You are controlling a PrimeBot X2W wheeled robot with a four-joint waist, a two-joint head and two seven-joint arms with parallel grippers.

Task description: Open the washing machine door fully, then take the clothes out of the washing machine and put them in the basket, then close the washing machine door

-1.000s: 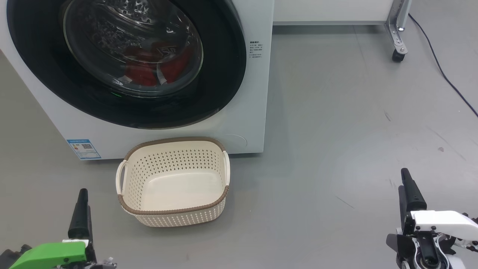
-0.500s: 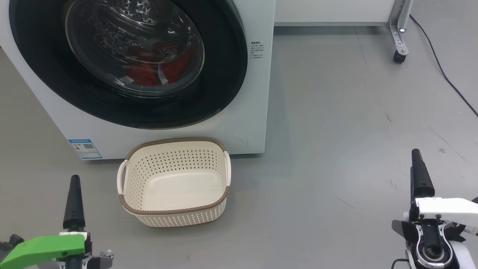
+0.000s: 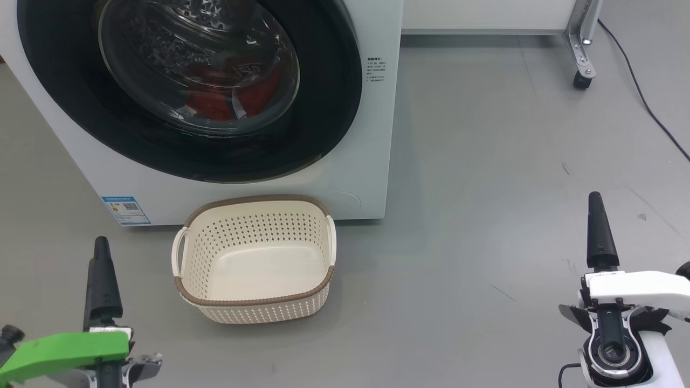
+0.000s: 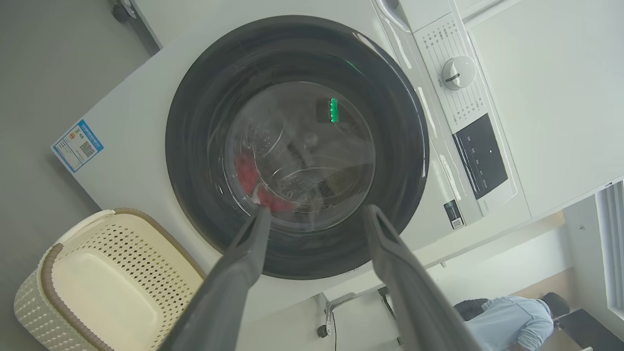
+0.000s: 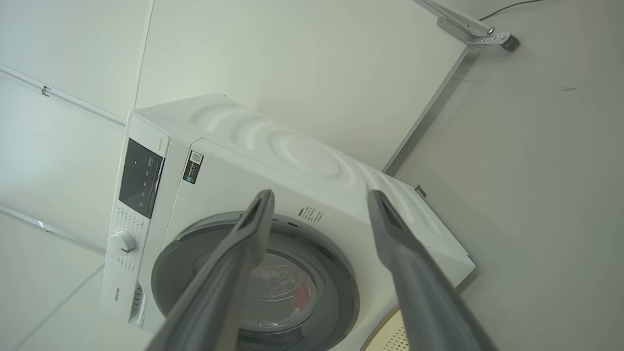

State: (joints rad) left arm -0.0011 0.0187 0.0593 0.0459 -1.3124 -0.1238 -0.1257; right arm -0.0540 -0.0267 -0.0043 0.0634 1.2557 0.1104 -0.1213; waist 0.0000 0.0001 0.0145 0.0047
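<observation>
The washing machine (image 3: 372,151) stands ahead with the washing machine door (image 3: 323,108) shut. The red clothes (image 3: 215,102) lie in the drum behind the glass. The cream basket (image 3: 259,299) sits empty on the floor just in front of the machine. My left gripper (image 3: 100,253) is low at the left, short of the basket, and my right gripper (image 3: 595,215) is low at the far right. In the left wrist view the left gripper (image 4: 317,209) is open and points at the door (image 4: 195,146). The right gripper (image 5: 319,195) is open too, aimed at the machine's upper front (image 5: 224,180).
A metal frame leg on a caster (image 3: 582,59) and a dark cable (image 3: 641,97) lie at the back right. Grey floor (image 3: 485,215) spreads to the right of the machine. A person (image 4: 512,321) sits bent over in the background of the left wrist view.
Both grippers have risen, up the head view, the right one more. The head camera has shifted slightly. Door, clothes and basket are as before.
</observation>
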